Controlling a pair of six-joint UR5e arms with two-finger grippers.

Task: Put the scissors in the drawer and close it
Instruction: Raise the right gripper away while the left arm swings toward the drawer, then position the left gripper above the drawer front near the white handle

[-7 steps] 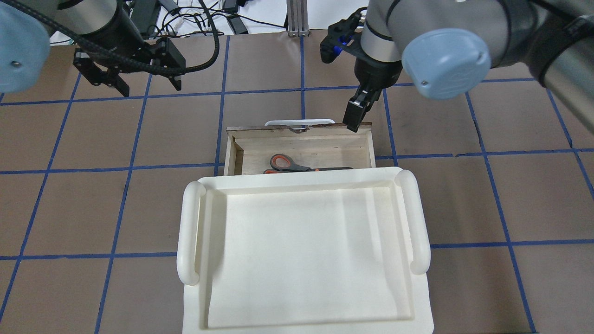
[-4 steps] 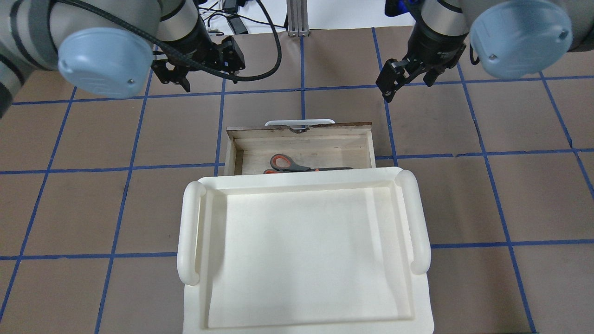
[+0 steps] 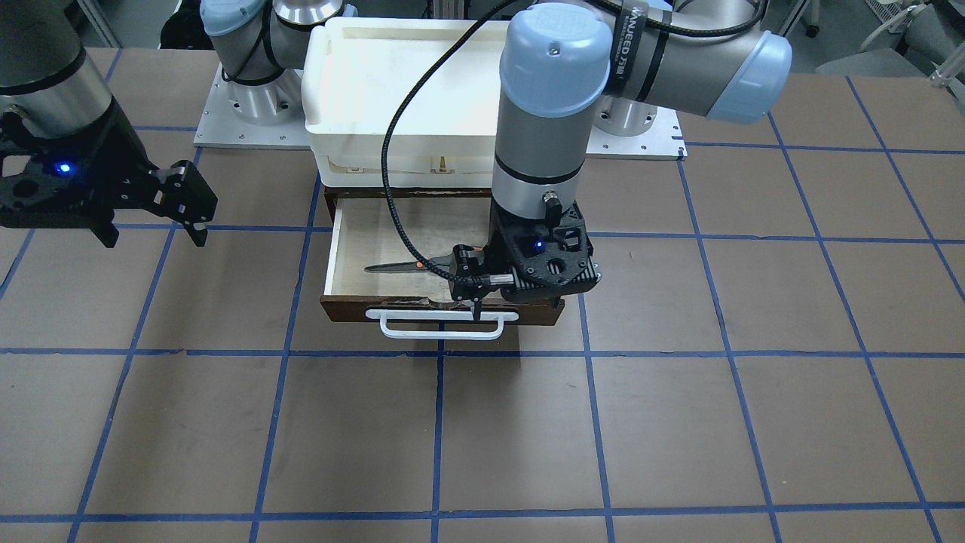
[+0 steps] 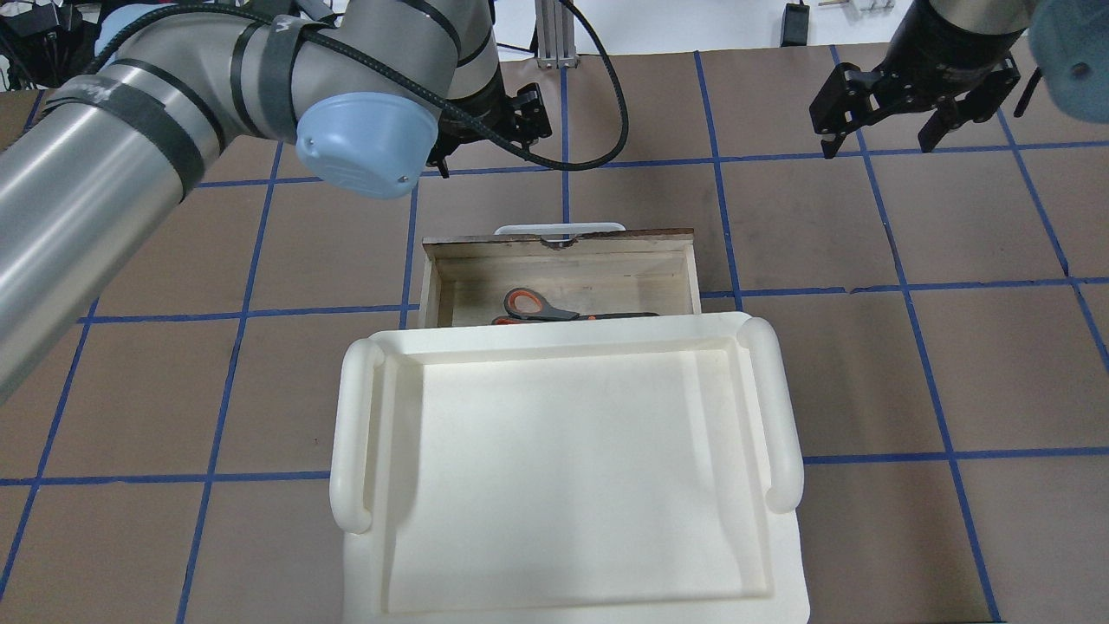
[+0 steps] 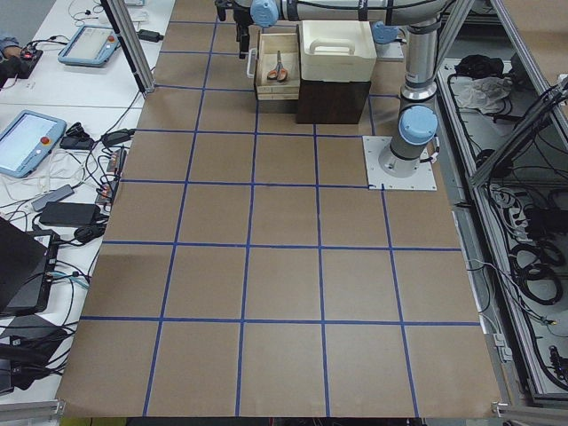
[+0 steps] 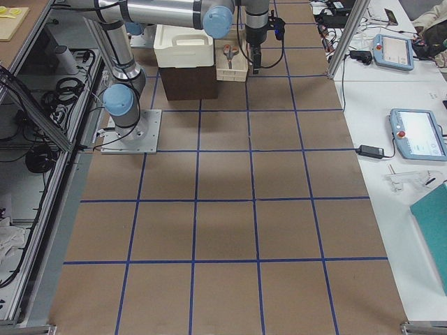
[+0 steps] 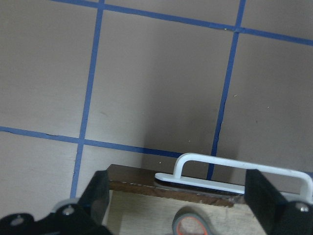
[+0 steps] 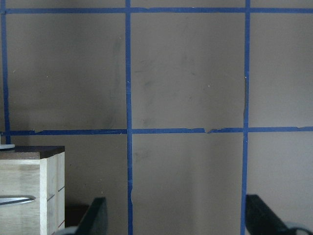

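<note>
The scissors (image 4: 537, 305) lie inside the open drawer (image 4: 606, 235), grey handles with orange loops, blades pointing right. In the front view their blades (image 3: 392, 266) show on the pale drawer floor. The drawer's white bar handle (image 4: 559, 228) faces away from the robot. My left gripper (image 3: 473, 292) hangs open above the drawer's dark front; in its wrist view (image 7: 177, 182) the handle (image 7: 234, 171) lies between the spread fingers, and it holds nothing. My right gripper (image 4: 875, 141) is open and empty, well off to the drawer's far right.
A white plastic tray (image 4: 784, 407) with rounded rims sits on top of the dark cabinet and covers the drawer's back part. The table is brown with a blue tape grid. Cables and a metal post (image 4: 548, 35) lie beyond the far edge.
My left gripper has swung right from the far left to above the drawer's front. My right gripper has left the drawer's front right corner and moved up and right.
</note>
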